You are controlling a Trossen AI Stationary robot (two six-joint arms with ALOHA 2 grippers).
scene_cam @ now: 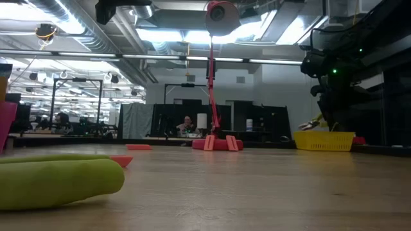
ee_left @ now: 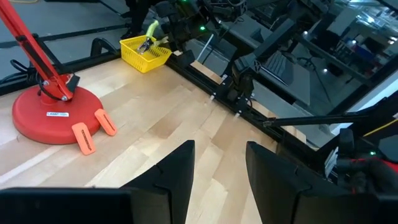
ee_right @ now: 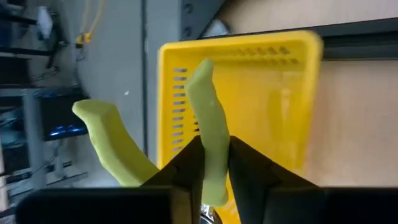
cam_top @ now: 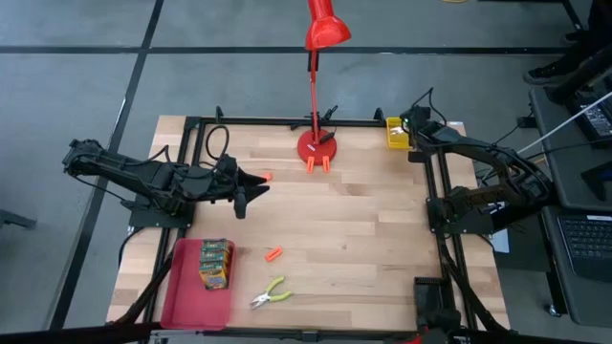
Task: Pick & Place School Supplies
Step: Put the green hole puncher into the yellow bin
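Observation:
My right gripper [ee_right: 214, 163] is shut on a plier-like tool with yellow-green handles [ee_right: 208, 124], above a small yellow basket [cam_top: 396, 134] at the table's far right corner. In the low view the tool [scene_cam: 313, 124] hangs just over the basket [scene_cam: 324, 141]. A second such tool [cam_top: 272, 294] lies flat near the near edge. The yellow-and-green crayon boxes [cam_top: 216, 263] lie on the red tray [cam_top: 186, 296]. Orange pieces lie at the lamp base [cam_top: 311, 164] and mid-table [cam_top: 273, 253]. My left gripper [ee_left: 217, 168] is open above the table's left middle, touching nothing. My right gripper pinches one yellow-green handle [ee_right: 213, 146] of the tool between its two fingers, which lie across it. The other handle [ee_right: 112, 143] splays off to the side, free. The tool is lifted clear above the basket; its metal end shows out past the fingers.
A tall red desk lamp stands on its round base [cam_top: 316, 145] at the far middle, its head over the table. Black frame rails [cam_top: 287, 121] run around the table edges. Bare wood [cam_top: 363, 229] lies between the arms. A person [scene_cam: 186, 125] sits far off in the room.

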